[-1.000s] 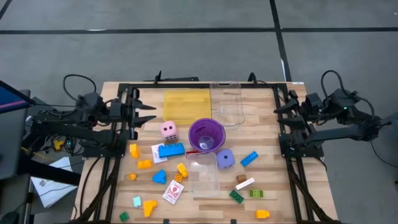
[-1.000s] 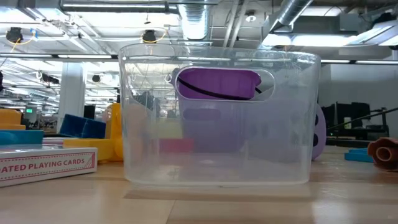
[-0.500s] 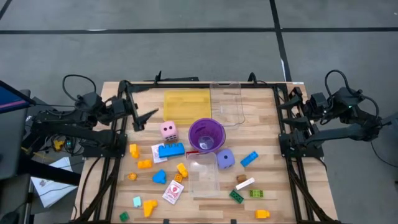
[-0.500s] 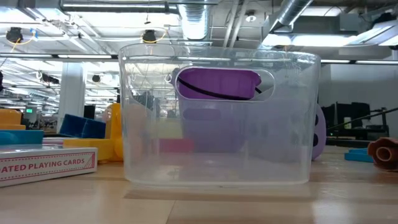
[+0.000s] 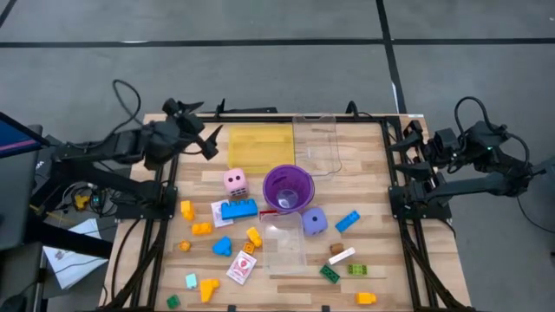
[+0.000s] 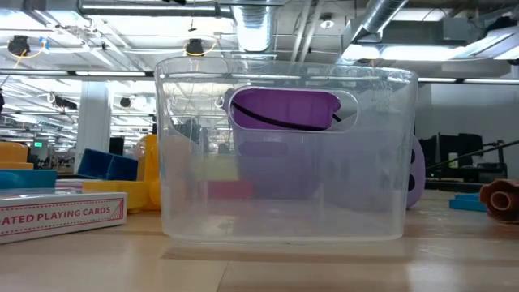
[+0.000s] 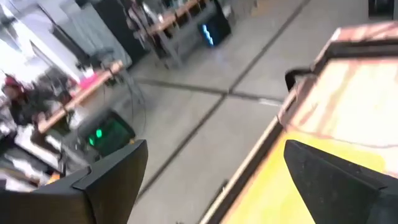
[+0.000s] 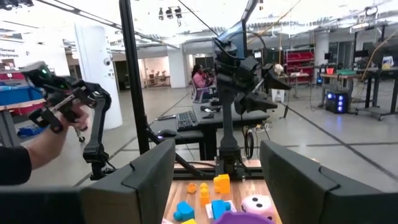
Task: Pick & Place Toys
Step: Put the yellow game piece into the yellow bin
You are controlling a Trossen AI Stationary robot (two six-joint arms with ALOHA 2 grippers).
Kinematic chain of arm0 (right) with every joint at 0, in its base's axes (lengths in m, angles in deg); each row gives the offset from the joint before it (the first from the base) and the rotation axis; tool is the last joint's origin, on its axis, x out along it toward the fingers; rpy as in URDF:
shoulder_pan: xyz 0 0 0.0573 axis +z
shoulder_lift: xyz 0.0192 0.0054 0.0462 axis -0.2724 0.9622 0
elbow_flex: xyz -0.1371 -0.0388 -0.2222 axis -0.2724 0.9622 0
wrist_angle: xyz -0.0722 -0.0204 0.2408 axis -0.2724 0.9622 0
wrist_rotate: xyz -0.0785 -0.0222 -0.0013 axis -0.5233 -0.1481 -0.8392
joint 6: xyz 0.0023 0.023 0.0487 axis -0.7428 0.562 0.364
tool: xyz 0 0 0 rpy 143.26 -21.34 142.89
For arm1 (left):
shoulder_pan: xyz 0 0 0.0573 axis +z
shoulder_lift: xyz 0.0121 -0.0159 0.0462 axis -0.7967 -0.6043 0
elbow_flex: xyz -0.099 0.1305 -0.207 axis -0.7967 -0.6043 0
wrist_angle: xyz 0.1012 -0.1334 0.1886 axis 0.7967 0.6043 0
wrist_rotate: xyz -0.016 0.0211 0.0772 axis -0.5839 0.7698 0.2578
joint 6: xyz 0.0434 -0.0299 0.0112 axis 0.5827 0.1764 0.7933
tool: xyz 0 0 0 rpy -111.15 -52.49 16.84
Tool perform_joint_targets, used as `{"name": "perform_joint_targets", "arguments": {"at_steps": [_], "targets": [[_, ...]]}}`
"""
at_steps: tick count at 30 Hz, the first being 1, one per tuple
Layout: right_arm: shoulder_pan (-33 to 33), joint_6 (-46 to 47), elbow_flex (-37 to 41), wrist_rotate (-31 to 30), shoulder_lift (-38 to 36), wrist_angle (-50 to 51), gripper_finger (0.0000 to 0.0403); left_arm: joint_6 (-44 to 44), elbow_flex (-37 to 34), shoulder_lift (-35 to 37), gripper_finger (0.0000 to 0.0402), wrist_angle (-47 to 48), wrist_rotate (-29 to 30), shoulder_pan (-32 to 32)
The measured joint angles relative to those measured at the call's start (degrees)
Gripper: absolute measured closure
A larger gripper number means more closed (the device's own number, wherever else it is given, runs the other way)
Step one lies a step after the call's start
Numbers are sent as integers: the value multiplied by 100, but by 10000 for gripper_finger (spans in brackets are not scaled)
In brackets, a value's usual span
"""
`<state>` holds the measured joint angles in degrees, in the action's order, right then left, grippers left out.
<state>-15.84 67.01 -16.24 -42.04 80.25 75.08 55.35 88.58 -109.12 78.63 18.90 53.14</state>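
Yellow tray just beside left pincer, spread and empty. Reach stage; next, needs descent onto pink die.

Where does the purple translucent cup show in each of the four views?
High view: purple translucent cup at the table's middle, beside the pink die.
Low view: seen through the clear tray's handle opening.
Left wrist view: not in it.
Right wrist view: only its rim at the picture's lower edge.
Shared landmark: the pink die.
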Motion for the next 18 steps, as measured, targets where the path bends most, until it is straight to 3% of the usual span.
{"name": "perform_joint_targets", "arguments": {"at_steps": [4,8,16,18], "targets": [[0,-11,0,0,0,2,175,-952,1124,-729,30,1459,-7,180],[0,-9,0,0,0,34,175,-2042,1788,-1182,38,2649,-172,339],[0,-7,2,0,0,76,175,-4973,1867,-1617,61,5058,-2206,366],[-1,-7,2,0,0,74,175,-5514,1689,-1643,65,5189,-2645,265]]}}
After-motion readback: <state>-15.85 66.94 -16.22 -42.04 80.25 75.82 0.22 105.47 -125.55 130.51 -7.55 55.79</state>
